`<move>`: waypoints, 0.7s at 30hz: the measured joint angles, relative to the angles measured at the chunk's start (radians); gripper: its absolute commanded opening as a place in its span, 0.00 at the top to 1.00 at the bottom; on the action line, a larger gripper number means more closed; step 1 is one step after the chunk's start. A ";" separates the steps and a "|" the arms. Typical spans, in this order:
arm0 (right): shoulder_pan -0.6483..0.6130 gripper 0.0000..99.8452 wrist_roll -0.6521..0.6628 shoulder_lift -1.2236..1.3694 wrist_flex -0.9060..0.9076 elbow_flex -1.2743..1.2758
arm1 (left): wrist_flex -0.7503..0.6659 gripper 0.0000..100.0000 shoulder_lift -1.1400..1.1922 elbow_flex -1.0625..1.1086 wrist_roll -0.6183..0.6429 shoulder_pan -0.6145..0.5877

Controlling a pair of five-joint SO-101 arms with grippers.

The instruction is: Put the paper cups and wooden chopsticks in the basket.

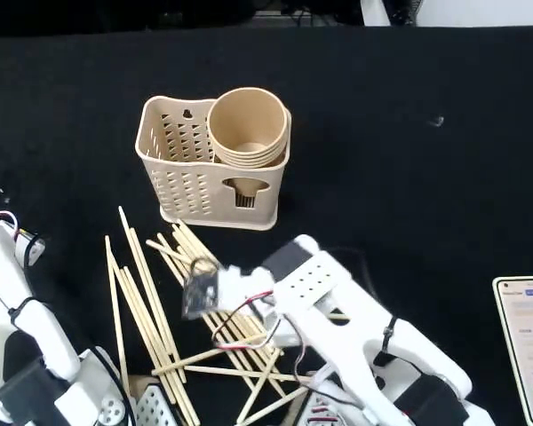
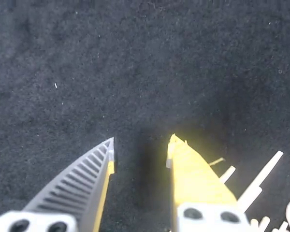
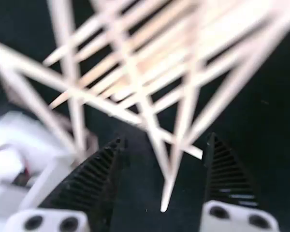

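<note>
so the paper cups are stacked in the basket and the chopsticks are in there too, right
Not quite. The cups are stacked in the basket, but the chopsticks lie scattered on the table in front of it, as the high view shows.

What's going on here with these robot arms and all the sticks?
Two robot arms are meant to put paper cups and wooden chopsticks in a basket. The stacked paper cups already sit in one end of the basket. The chopsticks lie scattered on the black table in front of it. The right gripper hangs open just above the pile, holding nothing. The left gripper is open over bare table beside the pile.
</note>
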 measured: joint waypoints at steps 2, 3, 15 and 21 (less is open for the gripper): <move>-0.058 0.76 0.031 -0.006 0.043 0.000 | 0.000 0.82 0.000 0.000 0.000 0.000; -0.092 0.76 0.037 -0.009 0.049 0.000 | 0.000 0.82 0.000 0.000 0.000 0.000; -0.479 0.72 -0.089 -0.011 -0.058 0.115 | 0.000 0.82 0.000 0.000 0.000 0.000; -0.517 0.72 -0.129 -0.011 -0.068 0.115 | 0.000 0.82 0.003 0.000 0.000 -0.055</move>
